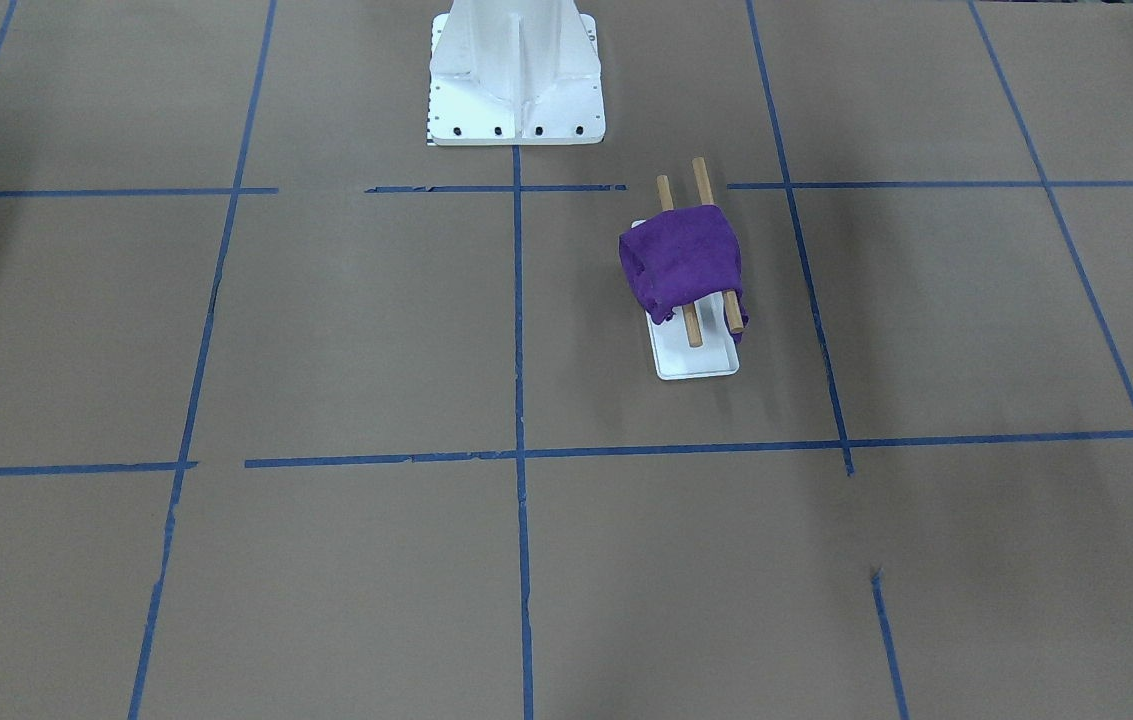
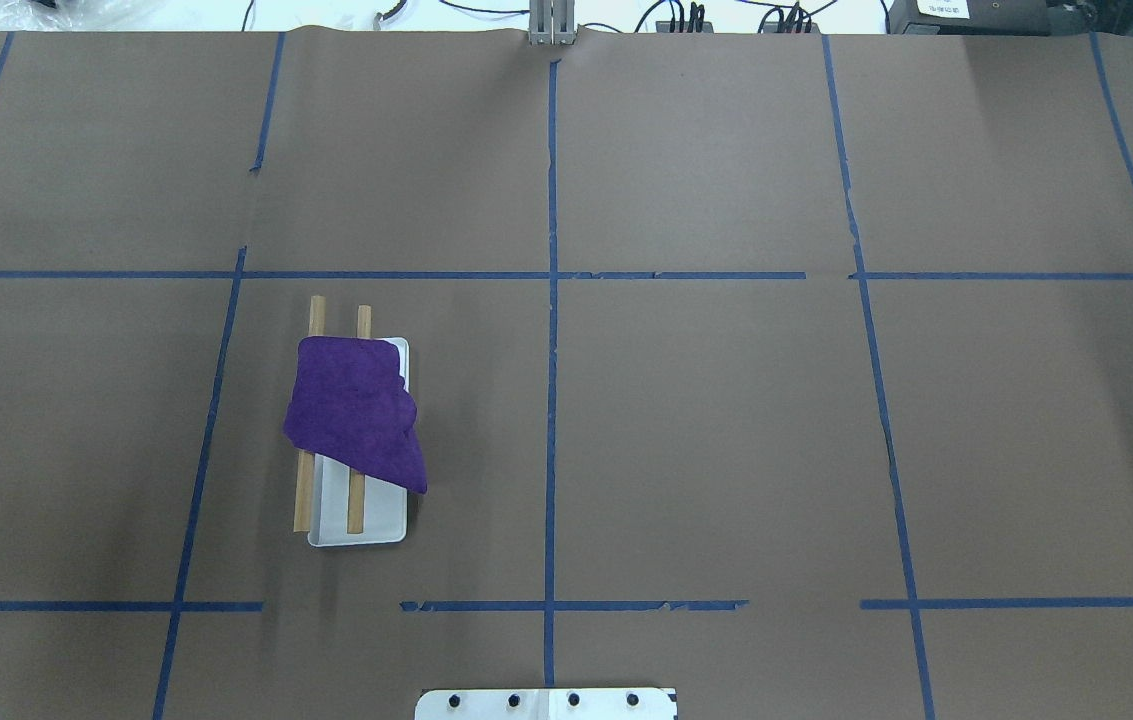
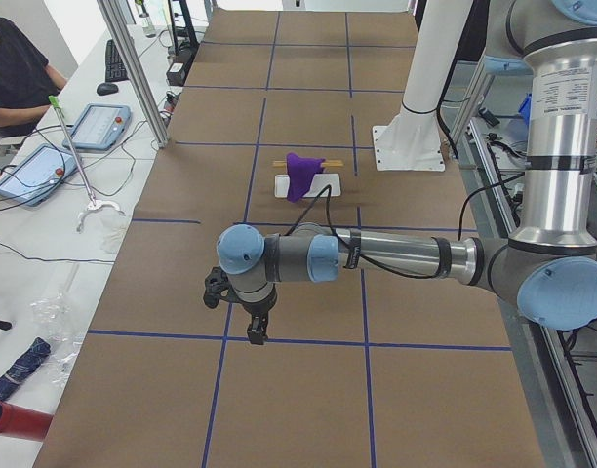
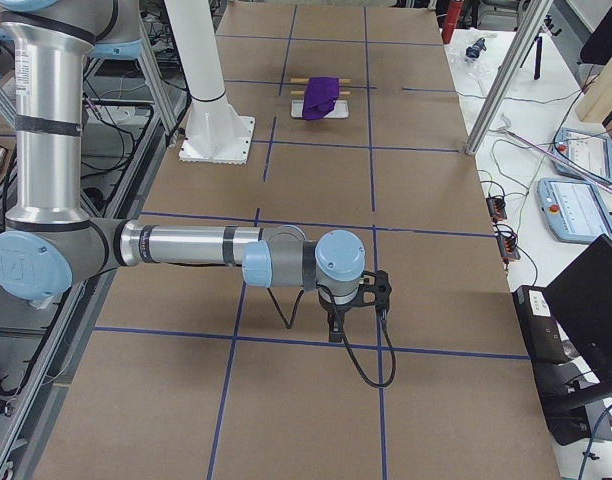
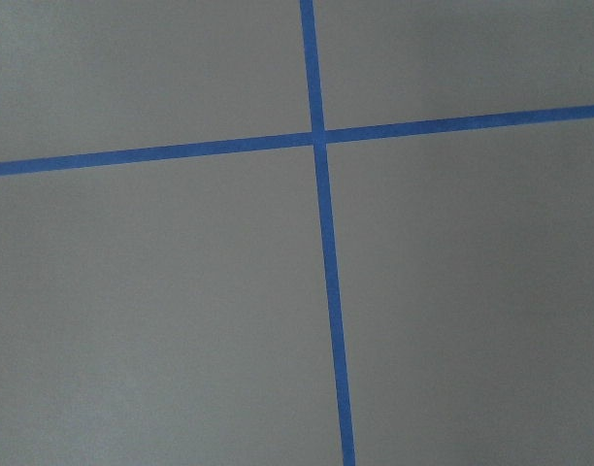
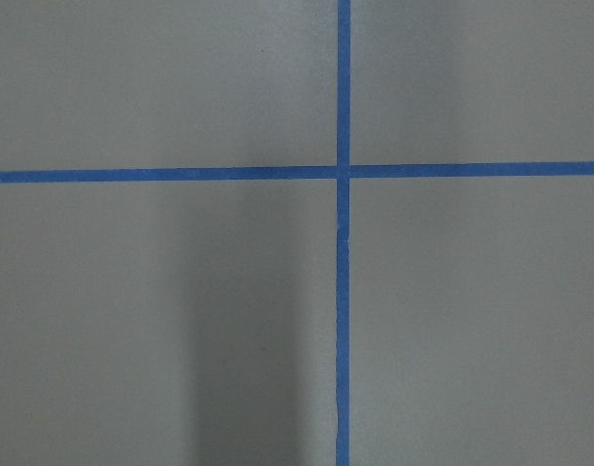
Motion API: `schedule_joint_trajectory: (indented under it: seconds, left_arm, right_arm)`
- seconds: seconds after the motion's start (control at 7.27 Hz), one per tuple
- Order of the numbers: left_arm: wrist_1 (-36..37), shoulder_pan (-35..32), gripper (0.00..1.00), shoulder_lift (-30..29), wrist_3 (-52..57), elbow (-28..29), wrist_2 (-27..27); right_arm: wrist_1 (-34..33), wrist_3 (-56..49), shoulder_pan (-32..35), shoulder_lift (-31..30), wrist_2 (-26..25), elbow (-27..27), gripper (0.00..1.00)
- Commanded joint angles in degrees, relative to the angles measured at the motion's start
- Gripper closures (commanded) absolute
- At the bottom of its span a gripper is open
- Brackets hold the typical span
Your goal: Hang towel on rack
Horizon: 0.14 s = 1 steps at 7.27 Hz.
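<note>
Two wooden dowels (image 2: 359, 505) of the rack (image 2: 381, 525) carry the purple towel (image 2: 351, 410), which lies draped across both, its middle over them and the dowel ends sticking out on either side. One corner hangs off the side nearer the worktop's centre line, past the edge of the rack's white tray base (image 1: 696, 362). The rack stands on the robot's left half of the brown worktop (image 2: 726, 420), a little way out from the white pedestal (image 1: 516, 80). The left end effector (image 3: 255, 330) and the right end effector (image 4: 336, 328) each hang over a crossing of blue tape lines (image 5: 318, 136), well apart from the rack; whether either is open or closed cannot be told.
</note>
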Motion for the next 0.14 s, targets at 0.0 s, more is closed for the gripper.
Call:
schedule_joint_trajectory:
  seconds: [0.0]
  left_arm:
    - [0.0, 0.0, 0.0, -0.1, 0.1, 0.0, 0.0]
  right_arm:
    - [-0.1, 0.1, 0.0, 0.3, 0.0, 0.0, 0.0]
